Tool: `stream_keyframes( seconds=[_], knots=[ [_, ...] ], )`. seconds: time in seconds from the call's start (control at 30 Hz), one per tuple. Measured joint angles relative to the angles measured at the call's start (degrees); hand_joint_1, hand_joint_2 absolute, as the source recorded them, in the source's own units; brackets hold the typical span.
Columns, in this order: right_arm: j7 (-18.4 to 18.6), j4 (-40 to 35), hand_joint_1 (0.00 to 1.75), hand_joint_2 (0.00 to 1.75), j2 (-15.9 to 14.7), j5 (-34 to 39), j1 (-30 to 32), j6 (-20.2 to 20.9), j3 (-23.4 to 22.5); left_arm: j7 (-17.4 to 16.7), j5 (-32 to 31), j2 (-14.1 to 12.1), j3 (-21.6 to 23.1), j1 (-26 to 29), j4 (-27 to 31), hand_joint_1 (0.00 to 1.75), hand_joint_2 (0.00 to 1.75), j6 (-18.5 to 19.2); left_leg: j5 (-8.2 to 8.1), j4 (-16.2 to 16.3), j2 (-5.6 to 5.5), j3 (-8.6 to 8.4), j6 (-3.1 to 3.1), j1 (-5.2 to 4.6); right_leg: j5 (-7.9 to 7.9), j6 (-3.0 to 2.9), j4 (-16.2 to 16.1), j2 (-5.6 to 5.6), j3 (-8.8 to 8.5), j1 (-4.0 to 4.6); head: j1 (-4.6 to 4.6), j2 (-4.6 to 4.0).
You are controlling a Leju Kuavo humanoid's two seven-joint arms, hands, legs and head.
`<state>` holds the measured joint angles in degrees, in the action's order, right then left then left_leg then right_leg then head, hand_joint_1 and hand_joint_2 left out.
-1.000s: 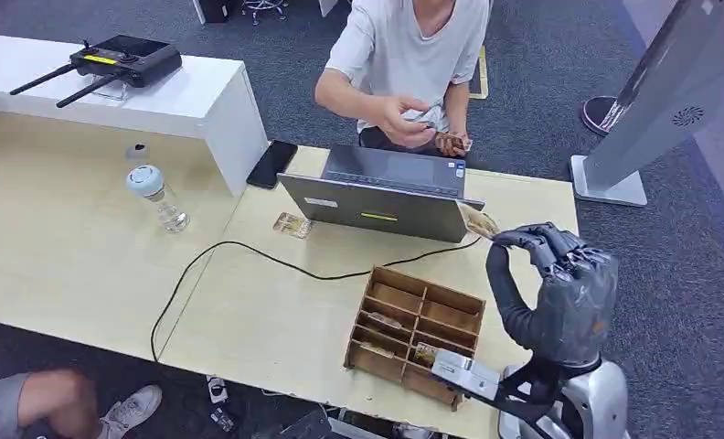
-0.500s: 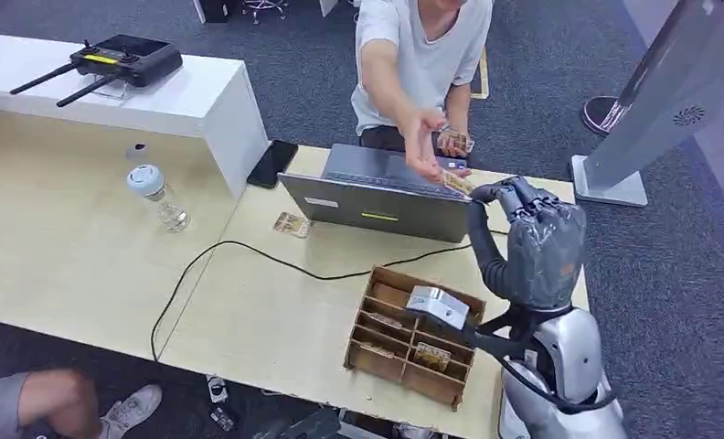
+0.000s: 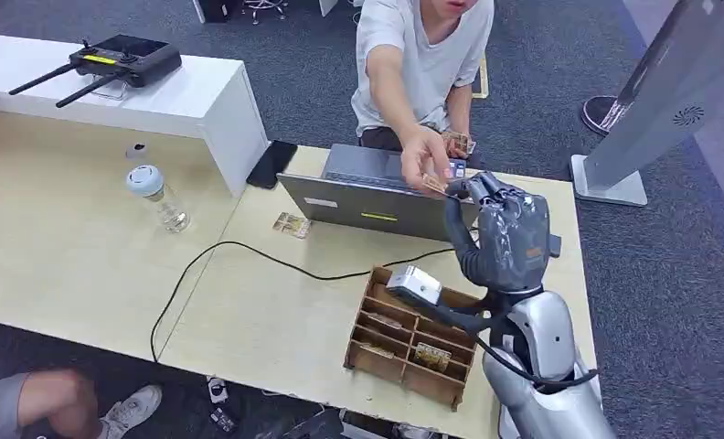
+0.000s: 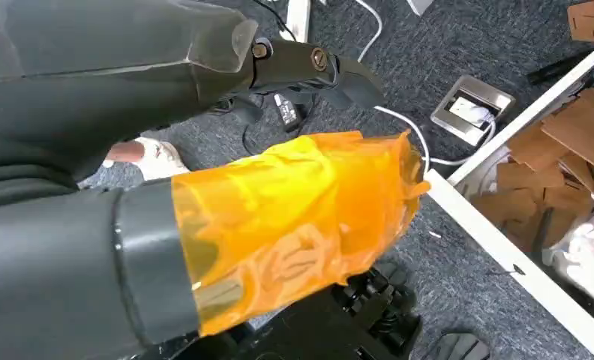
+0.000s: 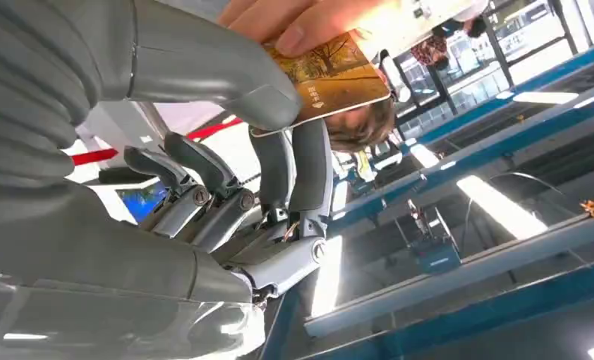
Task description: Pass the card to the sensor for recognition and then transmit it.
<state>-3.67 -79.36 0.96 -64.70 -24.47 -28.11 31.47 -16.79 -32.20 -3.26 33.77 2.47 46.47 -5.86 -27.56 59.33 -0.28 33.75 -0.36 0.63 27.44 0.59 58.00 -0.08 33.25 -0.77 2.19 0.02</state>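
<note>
Brown card (image 5: pixel 331 75) x1: right hand (image 3: pixel 505 229) + person's hand (image 3: pixel 422 165) both gripping.

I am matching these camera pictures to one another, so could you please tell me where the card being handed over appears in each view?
Head view: the card is above the laptop's back edge, between the person's hand and the right hand.
Right wrist view: the card is near the picture's top, pinched by the thumb and fingers.
Left wrist view: not in it.
Shared landmark: the person's hand.
</note>
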Motion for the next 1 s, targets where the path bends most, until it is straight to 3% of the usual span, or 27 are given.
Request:
stream_keyframes(
  seconds=[0.03,0.07,0.13,0.2,0.23,0.53,0.57,1.0],
  knots=[
    [0.07,0.13,1.68,1.75,0.04,0.00,-0.01,0.04,0.02,0.00,0.00,-0.02,0.00,0.00,-0.06,0.00,0.00,0.00,0.00,0.00,0.00,0.00,0.00,0.00,0.00,0.00,0.00,0.00,0.00,0.00,0.00,0.00],
    [0.07,0.17,1.50,1.75,0.04,0.00,-0.01,0.18,0.04,0.00,0.00,-0.02,0.00,0.00,-0.13,0.00,0.00,0.00,0.00,0.00,0.00,0.00,0.00,0.00,0.00,0.00,0.00,0.00,0.00,0.00,0.00,0.00],
    [0.07,0.33,1.36,1.75,0.04,0.00,-0.01,0.22,0.15,0.00,0.00,-0.02,0.00,0.00,-0.26,0.00,0.00,0.00,0.00,0.00,0.00,0.00,0.00,0.00,0.00,0.00,0.00,0.00,0.00,0.00,0.00,0.00],
    [0.09,0.52,0.07,1.75,0.04,0.00,-0.01,0.37,0.22,0.00,0.00,-0.02,0.00,0.00,-0.33,0.00,0.00,0.00,0.00,0.00,0.00,0.00,0.00,0.00,0.00,0.00,0.00,0.00,0.00,0.00,0.00,0.00],
    [0.09,0.55,0.00,1.75,0.04,0.00,-0.02,0.46,0.24,0.00,0.00,-0.02,0.02,0.00,-0.37,0.00,0.00,0.00,0.00,0.00,0.00,0.00,0.00,0.00,0.00,0.00,0.00,0.00,0.00,0.00,0.00,0.00],
    [0.09,0.66,0.00,1.75,0.06,-0.11,-0.01,0.59,0.37,0.00,0.00,-0.02,0.02,0.01,-0.63,0.00,0.00,0.00,0.00,0.00,0.00,0.00,0.00,0.00,0.00,0.00,0.00,0.00,0.00,0.00,0.00,0.00],
    [0.09,0.66,0.00,0.00,0.04,-0.13,-0.01,0.57,0.39,0.00,0.00,-0.02,0.02,0.01,-0.68,0.00,0.00,0.00,0.00,0.00,0.00,0.00,0.00,0.00,0.00,0.00,0.00,0.00,0.00,0.00,0.00,0.00],
    [-0.77,-2.14,0.00,0.00,0.00,1.03,2.81,-1.07,0.44,-0.66,0.33,-0.07,0.02,0.40,-0.72,0.00,0.00,-0.17,-0.01,0.00,0.00,0.00,0.00,0.00,0.01,0.00,0.00,0.01,0.01,0.00,0.00,0.00]
  ],
)
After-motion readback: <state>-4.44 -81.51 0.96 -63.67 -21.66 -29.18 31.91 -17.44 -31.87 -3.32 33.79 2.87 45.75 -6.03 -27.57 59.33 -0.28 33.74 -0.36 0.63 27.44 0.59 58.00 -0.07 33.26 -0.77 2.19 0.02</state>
